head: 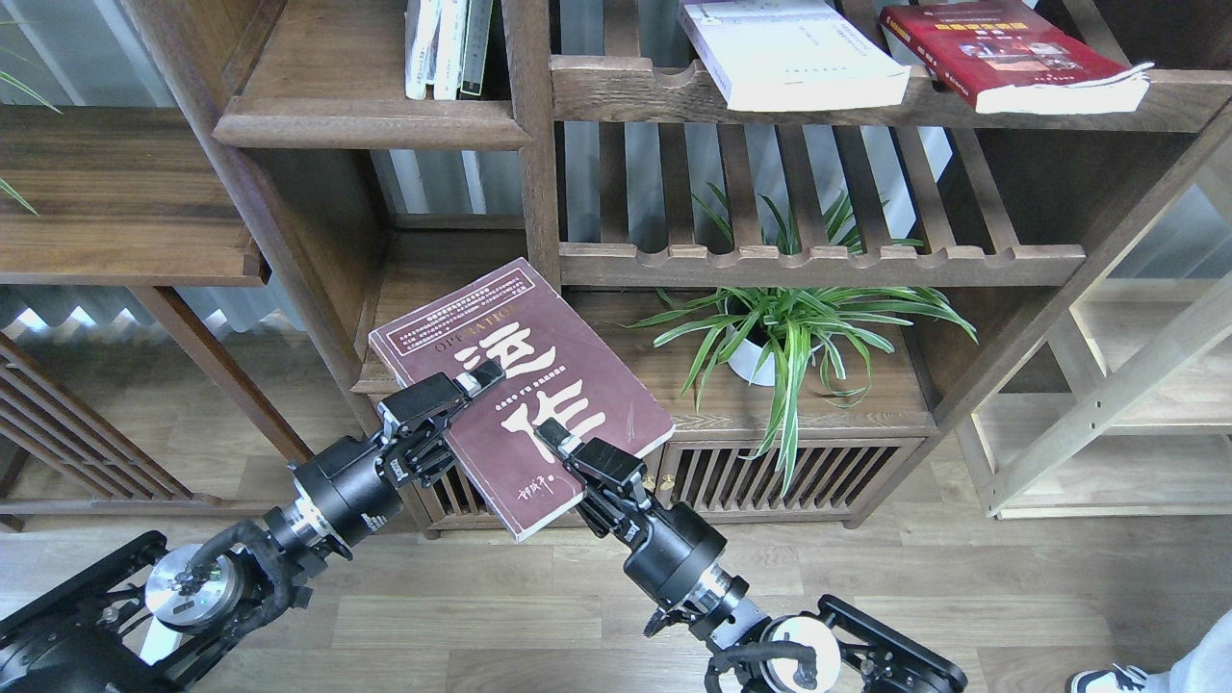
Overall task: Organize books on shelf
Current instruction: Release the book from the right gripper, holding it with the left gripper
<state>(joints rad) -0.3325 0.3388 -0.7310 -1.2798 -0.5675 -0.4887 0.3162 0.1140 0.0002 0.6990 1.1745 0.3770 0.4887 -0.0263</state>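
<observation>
The dark brown book with big white Chinese characters is held tilted in the air in front of the low cabinet. My left gripper is shut on its left edge and my right gripper is shut on its lower edge. The thick white book and the red book lie flat on the upper slatted shelf at top right. The solid walnut shelf with the rounded front edge is at upper left, well above the held book.
Thin white and dark-spined books stand at the right end of the walnut shelf. A potted spider plant sits on the cabinet top right of the held book. A vertical post divides the shelves.
</observation>
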